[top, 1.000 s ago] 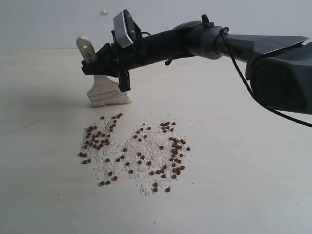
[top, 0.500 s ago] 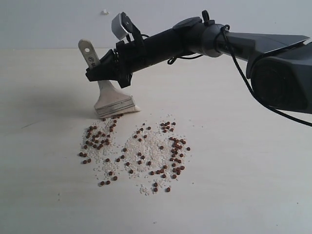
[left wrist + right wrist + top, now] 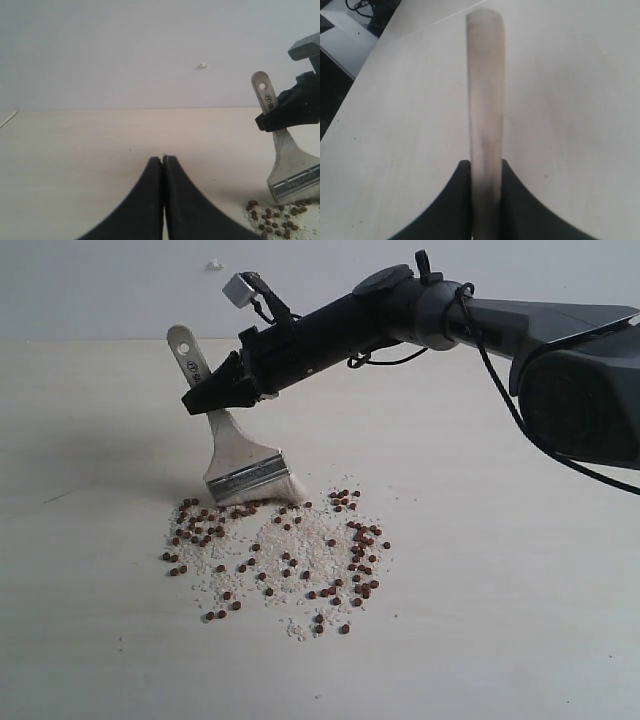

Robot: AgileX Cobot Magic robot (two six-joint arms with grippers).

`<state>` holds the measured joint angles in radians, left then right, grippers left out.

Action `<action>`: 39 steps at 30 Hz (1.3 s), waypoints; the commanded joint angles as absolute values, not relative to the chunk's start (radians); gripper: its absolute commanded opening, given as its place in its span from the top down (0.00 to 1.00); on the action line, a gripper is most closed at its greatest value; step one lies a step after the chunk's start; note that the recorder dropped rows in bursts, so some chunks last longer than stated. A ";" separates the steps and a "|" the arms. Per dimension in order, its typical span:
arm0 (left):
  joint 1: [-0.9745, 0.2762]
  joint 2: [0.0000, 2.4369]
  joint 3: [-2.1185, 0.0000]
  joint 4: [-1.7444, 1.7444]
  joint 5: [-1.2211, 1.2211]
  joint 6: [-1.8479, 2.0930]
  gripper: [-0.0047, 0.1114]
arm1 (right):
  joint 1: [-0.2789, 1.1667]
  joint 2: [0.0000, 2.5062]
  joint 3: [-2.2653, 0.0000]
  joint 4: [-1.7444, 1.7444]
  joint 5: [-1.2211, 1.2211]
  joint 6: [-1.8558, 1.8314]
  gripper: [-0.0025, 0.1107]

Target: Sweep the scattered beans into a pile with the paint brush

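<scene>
Reddish-brown beans (image 3: 285, 552) lie scattered among white grains on the pale table (image 3: 500, 620), in a loose patch rather than one dense pile. The paint brush (image 3: 240, 465) stands tilted, its off-white bristles (image 3: 278, 491) touching the patch's far edge. My right gripper (image 3: 200, 400) is shut on the brush's wooden handle (image 3: 485, 100), reaching across from the right. The brush (image 3: 290, 170) and some beans (image 3: 272, 225) also show in the left wrist view. My left gripper (image 3: 163, 159) is shut on nothing, off to the left of the beans above bare table.
A small white speck (image 3: 214, 264) sits on the grey wall behind the table. The right arm's dark cable (image 3: 500, 400) hangs along its forearm. A table edge and dark clutter (image 3: 350, 30) appear in the right wrist view.
The right gripper has swung the brush from behind the beans down and toward the patch. The bristles now touch its far edge and have pushed the nearest beans forward.
</scene>
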<state>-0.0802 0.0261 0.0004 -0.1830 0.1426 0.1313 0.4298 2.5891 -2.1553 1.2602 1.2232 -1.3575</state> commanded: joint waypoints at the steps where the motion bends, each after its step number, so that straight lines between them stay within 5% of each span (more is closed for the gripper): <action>1: -0.080 0.021 0.000 -0.192 0.140 0.124 0.96 | 0.429 2.536 -2.155 1.206 1.221 -1.358 0.98; 16: -0.080 0.021 0.000 -0.192 0.140 0.124 0.96 | 0.460 2.324 -2.151 1.167 1.221 -1.307 0.98; 29: -0.080 0.021 0.000 -0.192 0.140 0.124 0.96 | 0.697 2.183 -2.127 0.811 1.210 -0.803 0.98; 34: -0.080 0.021 0.000 -0.192 0.140 0.124 0.96 | 0.790 2.077 -1.961 0.534 0.816 -0.443 0.98; 39: -0.080 0.021 0.000 -0.192 0.140 0.124 0.96 | 0.928 1.958 -1.654 0.302 0.152 0.006 0.98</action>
